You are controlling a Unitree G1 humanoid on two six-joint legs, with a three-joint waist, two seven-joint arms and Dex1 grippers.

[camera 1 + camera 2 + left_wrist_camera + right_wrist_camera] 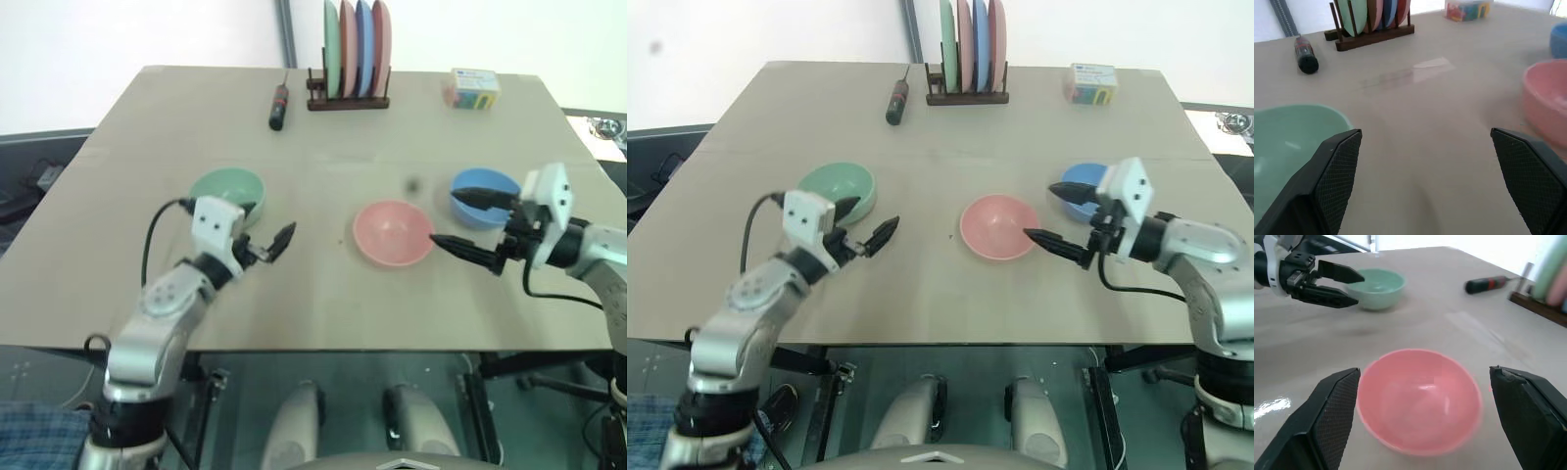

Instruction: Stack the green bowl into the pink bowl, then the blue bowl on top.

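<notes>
- A tan table [323,294] is filling the middle of the room, its top lying in even light.
- A white wall [118,34] is standing behind the table's far edge.
- A grey pole [286,34] is rising against the wall.
- Dark floor [24,166] is showing past the table's left edge.

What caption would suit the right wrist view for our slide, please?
Empty pink bowl framed between open jaws, green bowl and left gripper beyond.

Smooth, glossy plastic pink bowl [1419,401] and green bowl [1379,285] on a matt table [323,284]; dark wooden plate rack [348,98] behind.
</notes>
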